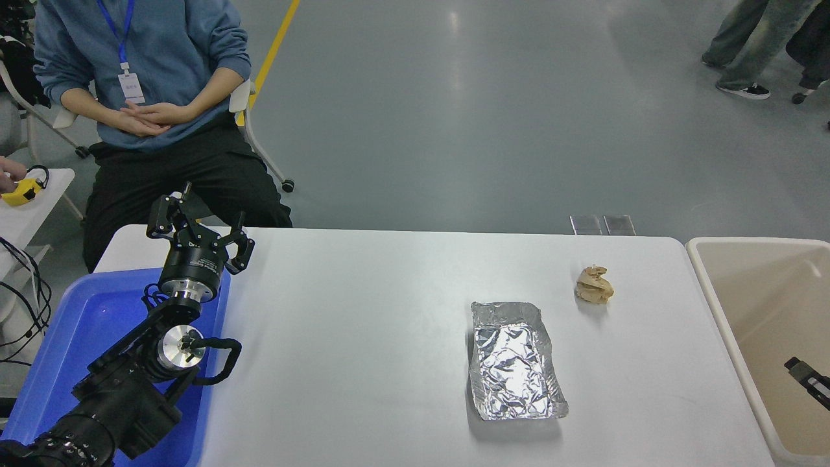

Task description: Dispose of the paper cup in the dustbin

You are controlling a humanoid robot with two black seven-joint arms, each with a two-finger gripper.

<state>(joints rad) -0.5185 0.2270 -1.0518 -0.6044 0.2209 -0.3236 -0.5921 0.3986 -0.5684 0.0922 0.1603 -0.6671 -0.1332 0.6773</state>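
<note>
The beige dustbin stands at the table's right end, partly cut off by the picture's edge. The paper cup is not in sight; the part of the bin's inside that shows holds no cup. Only a small black tip of my right gripper shows at the right edge, over the bin's inside, with nothing visible in it. My left gripper is parked at the lower left above the blue tray, open and empty.
A crinkled foil tray lies right of the table's middle. A crumpled brown paper wad lies near the bin. A blue tray sits at the left edge. A person sits behind the far left corner.
</note>
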